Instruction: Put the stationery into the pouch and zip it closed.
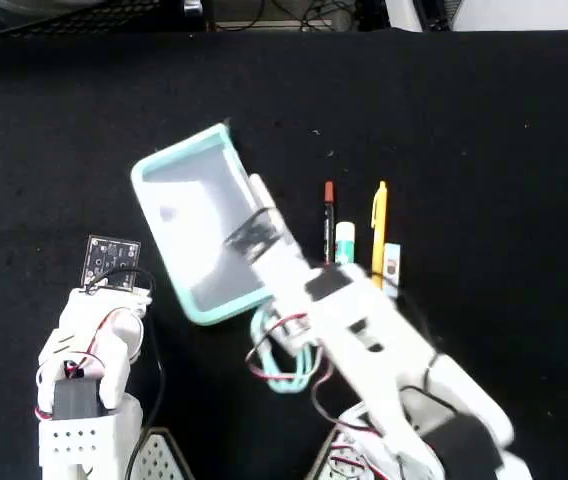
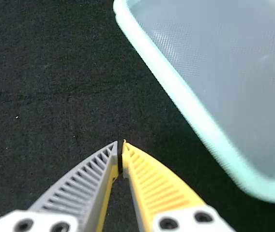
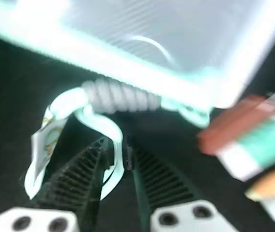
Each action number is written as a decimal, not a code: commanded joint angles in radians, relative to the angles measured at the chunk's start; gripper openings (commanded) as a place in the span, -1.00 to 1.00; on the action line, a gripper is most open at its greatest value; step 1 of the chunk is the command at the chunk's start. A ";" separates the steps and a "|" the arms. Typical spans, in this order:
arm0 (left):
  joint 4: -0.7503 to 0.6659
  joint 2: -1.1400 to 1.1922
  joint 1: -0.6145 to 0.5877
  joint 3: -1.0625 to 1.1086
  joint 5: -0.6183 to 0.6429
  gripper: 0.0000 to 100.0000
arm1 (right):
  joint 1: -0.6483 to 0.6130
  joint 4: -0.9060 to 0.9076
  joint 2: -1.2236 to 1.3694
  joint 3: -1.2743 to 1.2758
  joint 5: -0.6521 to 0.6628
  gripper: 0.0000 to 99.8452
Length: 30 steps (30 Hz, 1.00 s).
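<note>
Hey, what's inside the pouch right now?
The pouch looks empty through its clear side; the red pen, glue stick and yellow pen lie beside it. The right arm covers one edge in the high view, so that strip is hidden.

pouch (image 1: 199,220): mint-rimmed, translucent, askew | red pen (image 1: 328,212), yellow pen (image 1: 379,225): parallel, just beside (white tube (image 1: 345,240) between)

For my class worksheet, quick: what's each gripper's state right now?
Left gripper: shut, holding nothing.
Right gripper: shut on the strap of the pouch.
</note>
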 commanded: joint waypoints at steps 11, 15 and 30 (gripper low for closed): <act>-0.006 -0.003 0.004 0.015 -0.009 -0.93 | 0.146 0.427 -0.469 -0.062 0.184 -0.97; -0.008 -0.003 0.004 0.015 -0.009 -0.93 | 0.204 0.483 -0.532 -0.073 0.198 -0.96; -0.008 -0.003 0.004 0.015 -0.011 -0.93 | 0.489 0.483 -0.535 -0.074 0.299 -0.53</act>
